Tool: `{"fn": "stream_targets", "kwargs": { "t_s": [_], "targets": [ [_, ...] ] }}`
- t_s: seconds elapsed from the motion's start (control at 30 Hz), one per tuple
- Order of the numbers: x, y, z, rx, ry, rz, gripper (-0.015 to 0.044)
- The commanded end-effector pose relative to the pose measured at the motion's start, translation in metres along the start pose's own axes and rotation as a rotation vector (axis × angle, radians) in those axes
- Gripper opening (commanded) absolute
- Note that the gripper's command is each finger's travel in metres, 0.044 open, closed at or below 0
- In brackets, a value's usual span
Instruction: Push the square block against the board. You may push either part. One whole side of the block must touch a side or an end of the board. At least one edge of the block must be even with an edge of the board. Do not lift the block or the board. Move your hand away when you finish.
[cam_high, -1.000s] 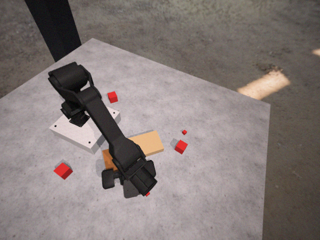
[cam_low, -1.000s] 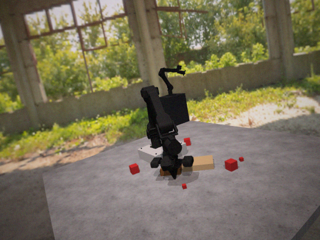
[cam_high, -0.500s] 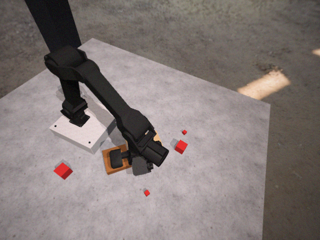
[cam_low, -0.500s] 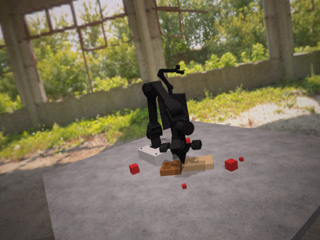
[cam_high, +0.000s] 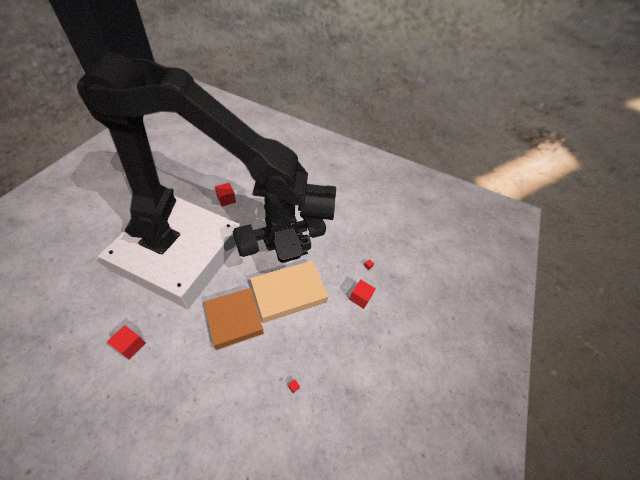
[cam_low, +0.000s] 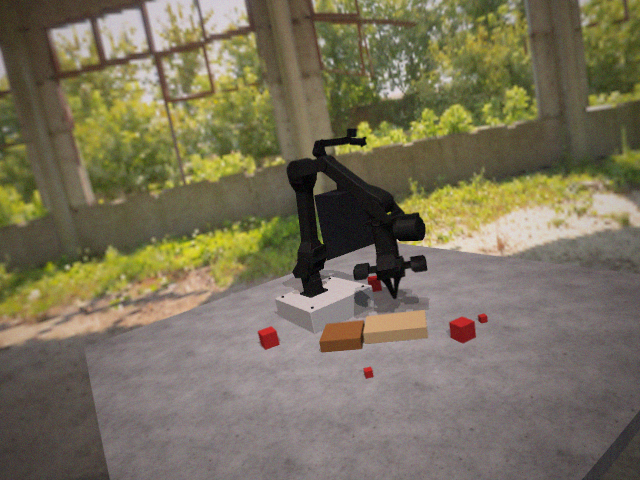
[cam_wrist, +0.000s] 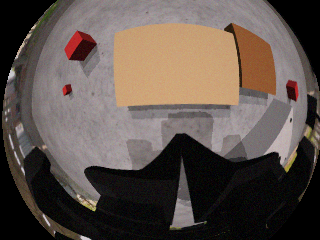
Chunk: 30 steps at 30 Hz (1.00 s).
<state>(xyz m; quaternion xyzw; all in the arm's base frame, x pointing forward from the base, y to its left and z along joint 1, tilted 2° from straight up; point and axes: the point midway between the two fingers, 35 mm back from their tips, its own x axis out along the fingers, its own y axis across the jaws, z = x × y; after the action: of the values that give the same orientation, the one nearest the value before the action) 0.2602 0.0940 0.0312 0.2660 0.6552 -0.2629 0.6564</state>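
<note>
The orange-brown square block (cam_high: 233, 317) (cam_low: 342, 334) (cam_wrist: 256, 60) lies flat at the left end of the tan board (cam_high: 289, 290) (cam_low: 395, 326) (cam_wrist: 176, 65). Its side runs along that end, touching or nearly so; a thin dark line shows between them in the wrist view. The block is offset along the end: its front edge sticks out past the board's front edge, and its rear edge lies forward of the board's rear edge. My gripper (cam_low: 394, 296) (cam_wrist: 180, 137) is shut and empty, above the table behind the board's rear long side, clear of both parts. Its tips are hidden in the top view.
The white base plate (cam_high: 155, 273) (cam_low: 294, 308) is behind and left of the block. Red cubes lie around: one left (cam_high: 124, 341), one behind near the arm (cam_high: 224, 194), a large one (cam_high: 362, 293) and a small one (cam_high: 368, 264) right, a small one (cam_high: 293, 385) in front.
</note>
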Motion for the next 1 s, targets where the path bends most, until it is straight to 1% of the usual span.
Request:
{"fn": "stream_targets", "kwargs": {
  "t_s": [0.0, 0.03, 0.1, 0.37, 0.97],
  "targets": [
    [0.028, -0.002, -0.003, 0.009, 0.004, -0.007, 0.0],
    [0.043, -0.003, -0.004, 0.009, 0.004, -0.007, 0.0],
    [0.055, -0.004, -0.004, 0.01, 0.004, -0.007, 0.0],
    [0.055, -0.003, 0.0, 0.01, 0.004, -0.007, 0.0],
    [0.054, -0.003, 0.029, 0.01, 0.001, -0.007, 0.0]
  ]
}}
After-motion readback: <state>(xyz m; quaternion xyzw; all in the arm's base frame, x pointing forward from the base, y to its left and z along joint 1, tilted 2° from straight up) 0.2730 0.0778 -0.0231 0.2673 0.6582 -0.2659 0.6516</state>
